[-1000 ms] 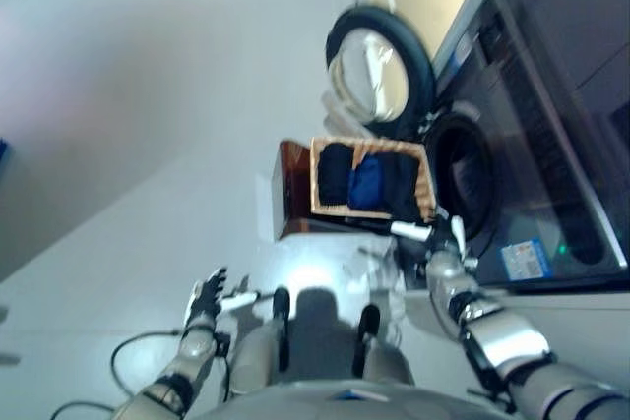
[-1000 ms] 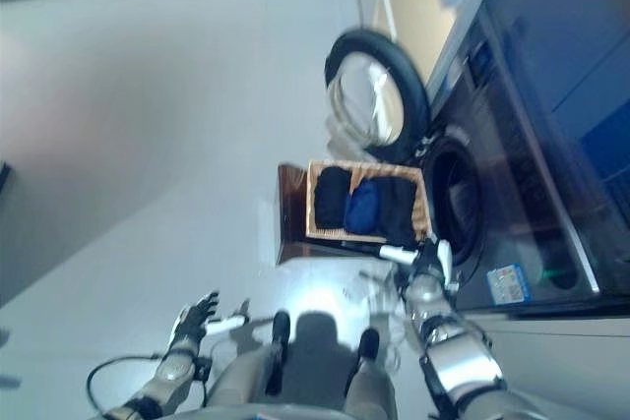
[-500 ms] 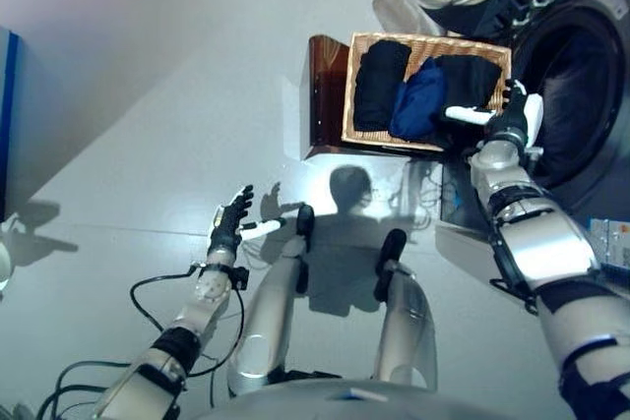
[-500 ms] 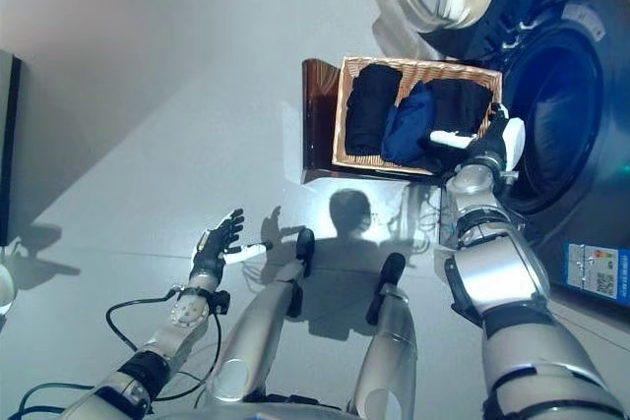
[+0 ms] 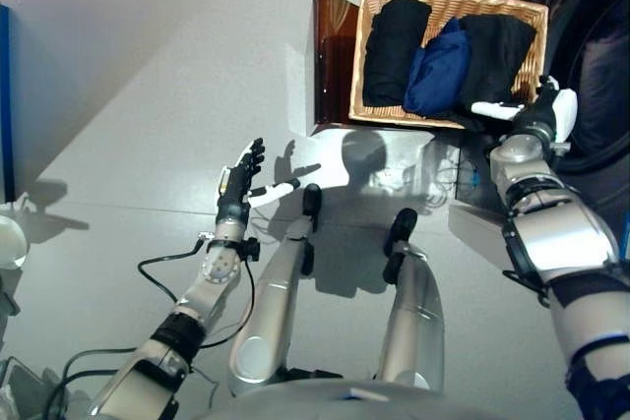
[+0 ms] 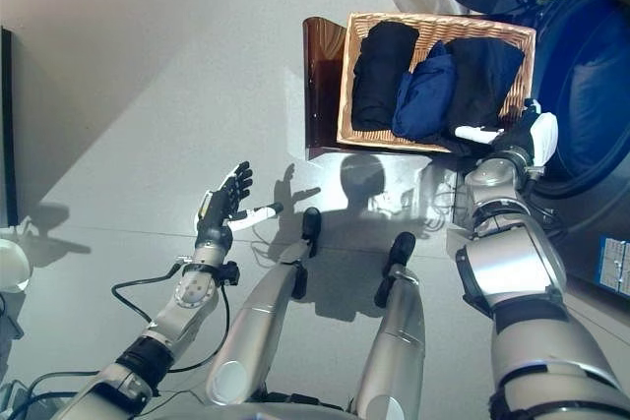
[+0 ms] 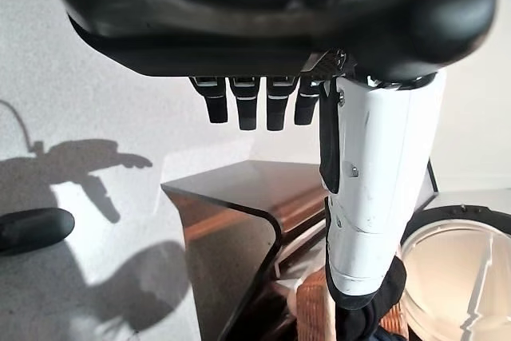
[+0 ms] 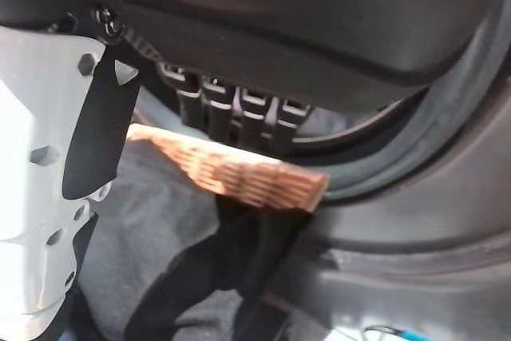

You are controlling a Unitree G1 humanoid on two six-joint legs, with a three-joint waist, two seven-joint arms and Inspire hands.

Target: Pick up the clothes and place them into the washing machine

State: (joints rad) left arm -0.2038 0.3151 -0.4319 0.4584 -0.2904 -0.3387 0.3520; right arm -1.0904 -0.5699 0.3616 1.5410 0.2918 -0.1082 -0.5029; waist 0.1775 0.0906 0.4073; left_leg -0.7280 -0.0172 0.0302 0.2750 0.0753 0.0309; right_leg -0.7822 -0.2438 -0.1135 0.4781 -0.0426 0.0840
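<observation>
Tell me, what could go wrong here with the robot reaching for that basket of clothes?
The right hand hovers open at the wicker basket's corner, by the black garment; closing there, it might catch the rim rather than cloth. The basket sits on a small wooden stand, so a sideways nudge could perhaps shove or tip it. The blue garment lies against the black one and might get dragged out along with it. The left hand is open, well away.

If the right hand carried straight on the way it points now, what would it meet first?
Most likely the black garment at the near right corner of the wicker basket. The right hand hovers there, though depth is hard to judge.
</observation>
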